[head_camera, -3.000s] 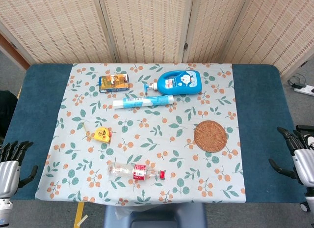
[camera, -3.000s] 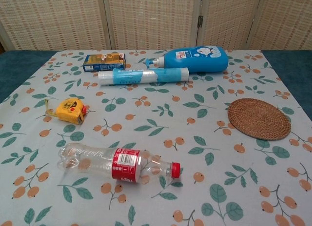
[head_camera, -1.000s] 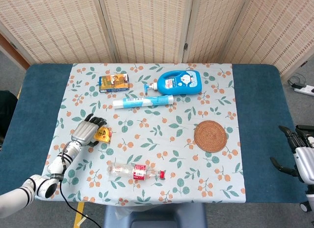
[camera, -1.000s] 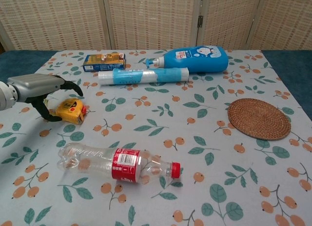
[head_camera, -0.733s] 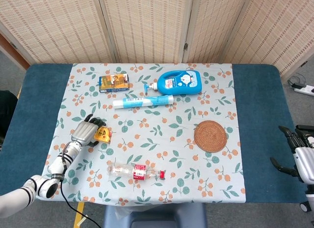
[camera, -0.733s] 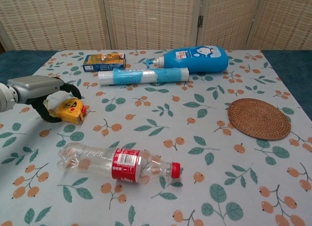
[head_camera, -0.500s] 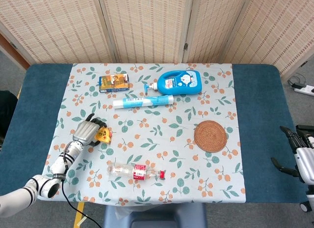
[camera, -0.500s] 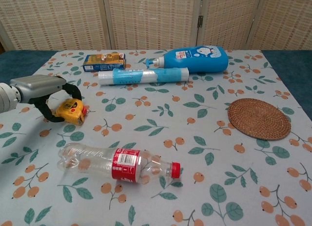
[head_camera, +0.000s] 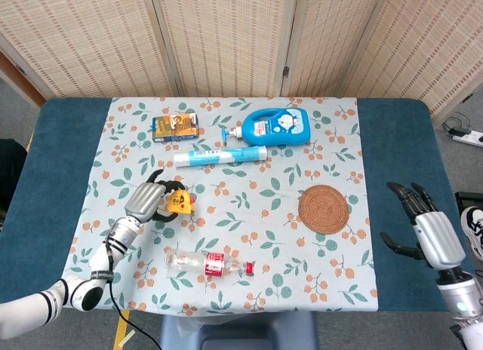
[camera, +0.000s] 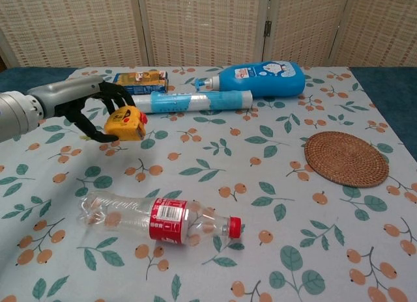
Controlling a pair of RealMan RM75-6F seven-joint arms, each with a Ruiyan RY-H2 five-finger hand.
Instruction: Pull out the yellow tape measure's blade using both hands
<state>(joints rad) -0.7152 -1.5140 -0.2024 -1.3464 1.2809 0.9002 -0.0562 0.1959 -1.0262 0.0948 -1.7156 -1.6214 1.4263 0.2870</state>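
Across the middle of the frame I have the table (head_camera: 392, 139), blue-topped, with a floral cloth (head_camera: 226, 237) spread over its centre. At upper centre lies a blue detergent bottle (head_camera: 278, 126) on its side, and just below it a long blue-and-white roll (head_camera: 221, 156), also lying flat. At lower centre a clear plastic bottle (head_camera: 207, 263) with a red label and red cap lies on its side. Right of centre sits a round woven coaster (head_camera: 325, 208). At upper left is a small blue and orange box (head_camera: 175, 127). My left hand (head_camera: 145, 201) is at left of centre, fingers curled around the yellow tape measure (head_camera: 179, 202); the chest view shows the same tape measure (camera: 126, 124) lifted clear of the cloth, just in front of the roll's left end, with the hand (camera: 91, 107) grasping it from the left side. My right hand (head_camera: 424, 228) is at the lower right edge, over the bare blue surface, well apart from the tape measure, fingers spread and holding nothing.
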